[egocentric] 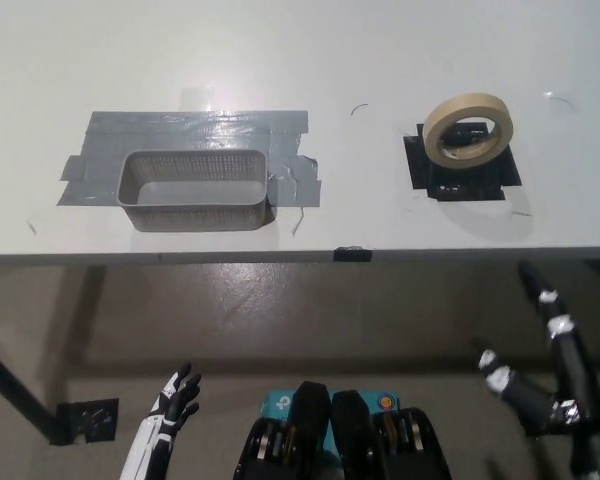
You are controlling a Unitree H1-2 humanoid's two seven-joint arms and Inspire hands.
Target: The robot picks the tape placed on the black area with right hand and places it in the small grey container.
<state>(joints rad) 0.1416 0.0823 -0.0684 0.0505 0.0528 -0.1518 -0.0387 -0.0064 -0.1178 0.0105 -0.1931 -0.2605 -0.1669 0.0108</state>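
Head view. White table [310, 60] fills the upper half; its near edge runs straight across the middle, with floor below it. The tabletop is bare between the two marked patches and along the far side.

Tape [468, 129], a beige roll, lies on the black area [463, 172] toward the table's right end, tilted, leaning over the patch's far edge. Right hand [540, 370], black, sits below the near edge, off the table, well apart from the roll; fingers spread, grasping nothing.

Small grey container [194, 190], a mesh basket, sits on a grey tape patch [195, 130] toward the table's left end, close to the near edge, well apart from the roll. Nothing lies between roll and container.

Left hand [172, 405], white, rests low at lower left, off the table, fingers loosely apart, empty.
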